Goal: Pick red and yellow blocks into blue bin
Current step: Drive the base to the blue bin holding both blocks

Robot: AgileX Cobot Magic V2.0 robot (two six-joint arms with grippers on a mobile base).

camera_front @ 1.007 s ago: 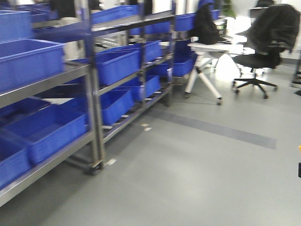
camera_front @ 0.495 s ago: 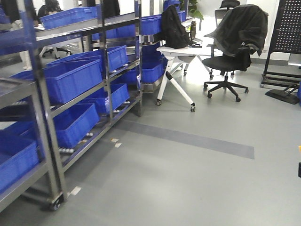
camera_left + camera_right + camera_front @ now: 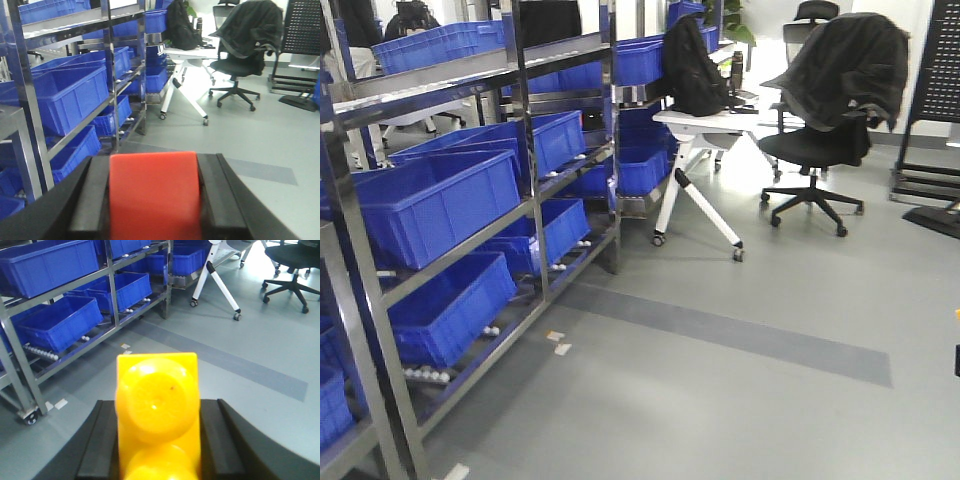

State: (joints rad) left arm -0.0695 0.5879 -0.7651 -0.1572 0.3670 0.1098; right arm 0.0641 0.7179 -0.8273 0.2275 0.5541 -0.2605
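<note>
Left pincer [image 3: 155,167] clenched on red block [image 3: 154,196] | right pincer [image 3: 159,412] grasping yellow brick [image 3: 157,390] | shelving rack [image 3: 532,250] shifted in front view

I see only the top of the red block [image 3: 154,195]; the picture's bottom edge cuts it off. The yellow brick [image 3: 157,410] loses its second stud the same way. A black jacket [image 3: 850,60] hides the back of the chair [image 3: 810,150]. White bits [image 3: 425,375] on the rack [image 3: 528,200] are too small to tell.
</note>
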